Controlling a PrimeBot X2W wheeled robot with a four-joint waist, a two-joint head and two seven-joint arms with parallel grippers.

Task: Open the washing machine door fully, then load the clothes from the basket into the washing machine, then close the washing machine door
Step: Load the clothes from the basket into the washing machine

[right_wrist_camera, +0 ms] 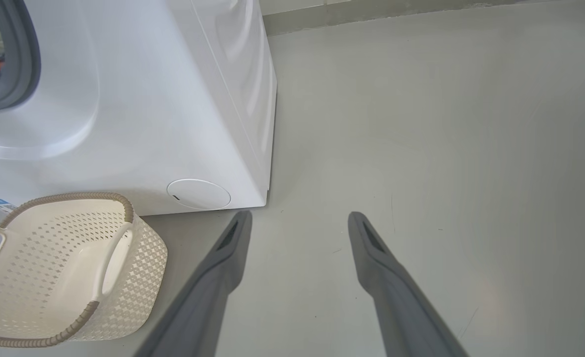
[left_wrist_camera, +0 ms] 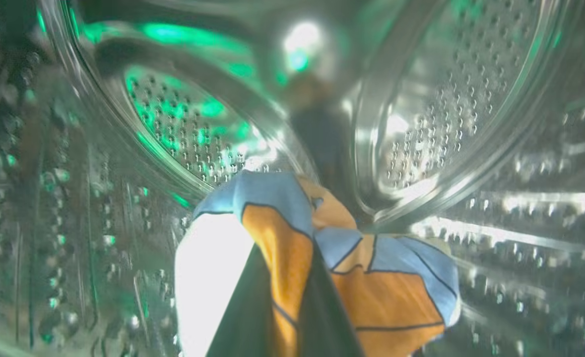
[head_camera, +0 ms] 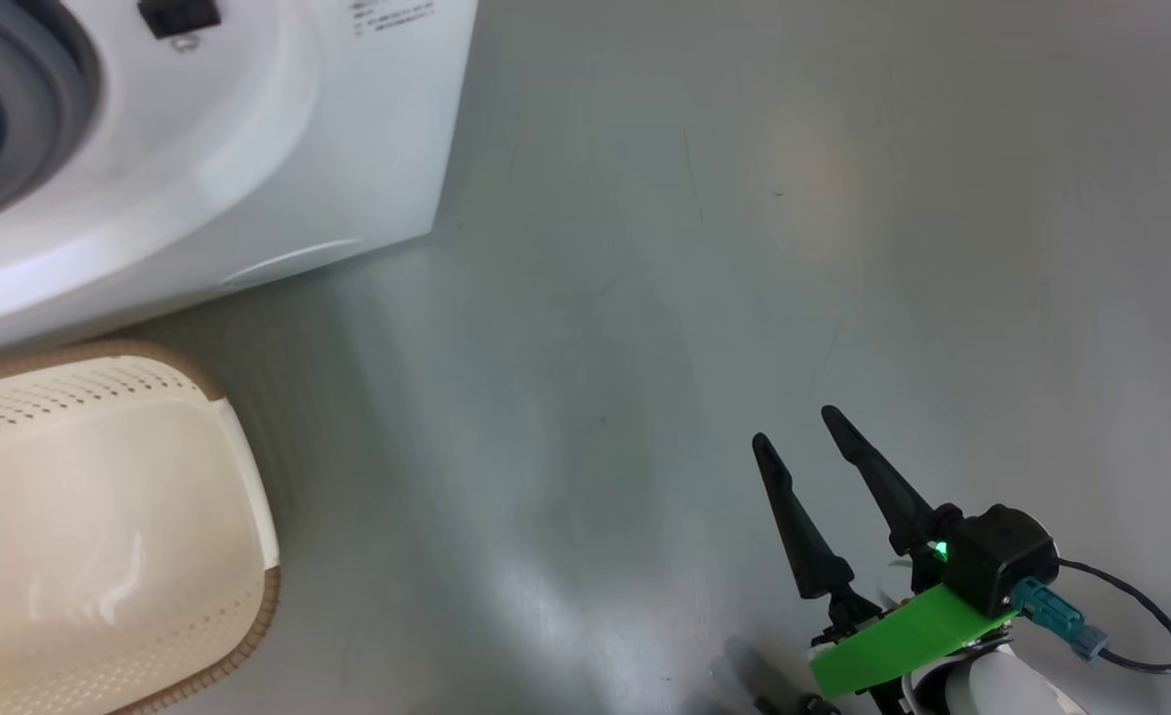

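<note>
Left gripper (left_wrist_camera: 288, 248) is recorded inside the steel drum (left_wrist_camera: 446, 99) of the washing machine (head_camera: 247, 149). Its fingers (left_wrist_camera: 242, 307) are pressed together and pinched on a garment (left_wrist_camera: 386, 287) printed in light blue, orange and cream. The cloth is draped over the fingertips, in front of the drum's perforated back wall; whether it touches the drum cannot be told. Green glints are noted on the metal. Right gripper (head_camera: 794, 427) is held outside the washing machine, well off to its right side and above the grey floor (head_camera: 744, 199). Its fingers (right_wrist_camera: 223, 267) are spread wide, with nothing between them. The basket (head_camera: 78, 397) is set on the floor just in front of the washing machine, below the blue-grey gasket (head_camera: 39, 89), with its brown rim close to the white front panel. A small round white flap (right_wrist_camera: 199, 194) is noted low on that panel, beside the basket.
</note>
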